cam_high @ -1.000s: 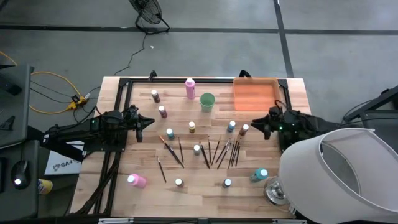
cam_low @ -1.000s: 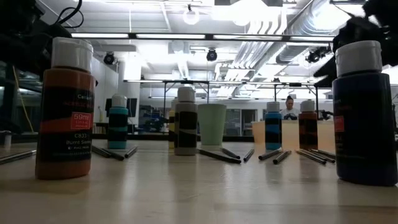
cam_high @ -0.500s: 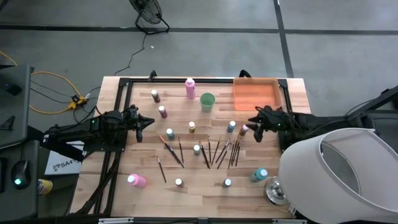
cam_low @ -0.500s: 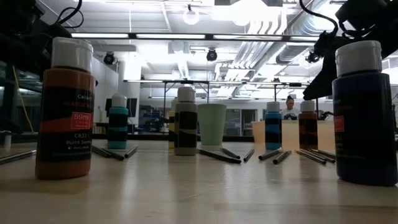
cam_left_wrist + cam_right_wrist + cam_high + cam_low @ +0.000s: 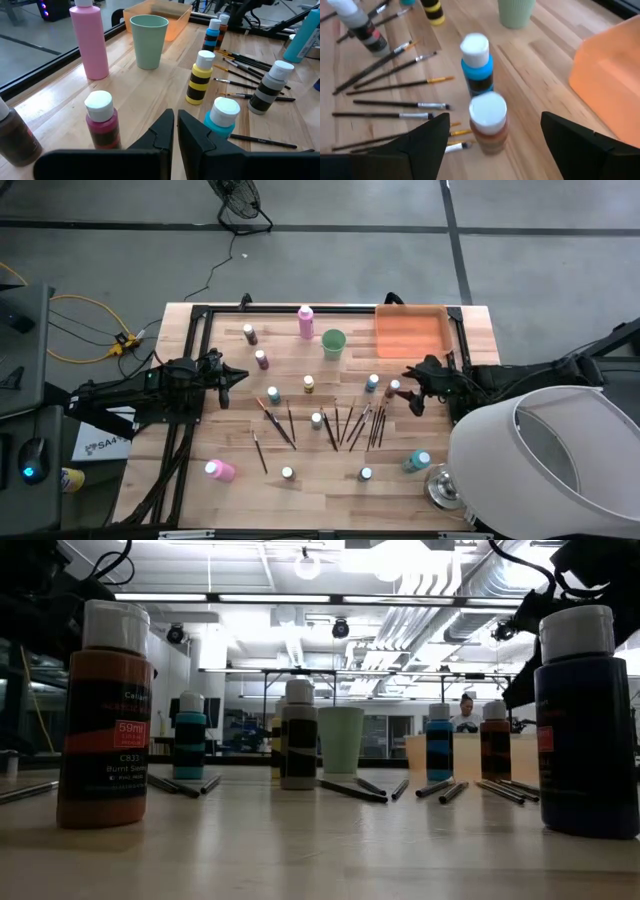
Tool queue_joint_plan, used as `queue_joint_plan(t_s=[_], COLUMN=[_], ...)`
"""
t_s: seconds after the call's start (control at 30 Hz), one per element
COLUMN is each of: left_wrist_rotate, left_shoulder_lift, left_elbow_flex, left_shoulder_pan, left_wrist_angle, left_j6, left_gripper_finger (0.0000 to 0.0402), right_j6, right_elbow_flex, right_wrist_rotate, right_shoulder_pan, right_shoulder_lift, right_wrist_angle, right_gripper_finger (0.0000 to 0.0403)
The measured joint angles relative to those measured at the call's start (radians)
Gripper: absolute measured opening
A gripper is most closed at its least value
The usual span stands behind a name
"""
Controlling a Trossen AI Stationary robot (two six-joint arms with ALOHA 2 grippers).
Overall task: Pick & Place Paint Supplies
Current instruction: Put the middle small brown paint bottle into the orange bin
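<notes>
Facing a white-capped brown paint bottle [image 5: 488, 123], the right gripper [image 5: 492, 145] spreads its fingers; left gripper [image 5: 176, 131] pinched closed.

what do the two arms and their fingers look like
Both arms are dark, near black. The left gripper has two matte black angular fingers. The right gripper has broad, flat black fingers. Black cables trail along the right arm.

Likely a lab or workshop: exposed ceiling ducts [image 5: 440, 590], concrete floor [image 5: 330, 265], metal racks [image 5: 260, 710] behind
</notes>
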Motion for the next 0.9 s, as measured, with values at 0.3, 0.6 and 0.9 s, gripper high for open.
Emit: queue_joint_plan(t_s=[0.3, 0.6, 0.9], left_wrist_rotate=[0.000, 0.000, 0.000], left_shoulder_lift=[0.000, 0.000, 0.000], left_elbow_flex=[0.000, 0.000, 0.000], left_shoulder_pan=[0.000, 0.000, 0.000], left_wrist_angle=[0.000, 0.000, 0.000], left_j6=[0.000, 0.000, 0.000], left_gripper_finger=[0.0022, 0.0022, 0.0022], right_j6=[0.002, 0.014, 0.082], right_elbow_flex=[0.000, 0.000, 0.000], right_wrist_rotate=[-0.001, -0.002, -0.005], right_shoulder_pan=[-0.001, -0.043, -0.042], right_shoulder_lift=[0.099, 0.185, 0.194], right_wrist_angle=[0.065, 0.132, 0.163], right_gripper_finger=[0.0309, 0.0280, 0.0185])
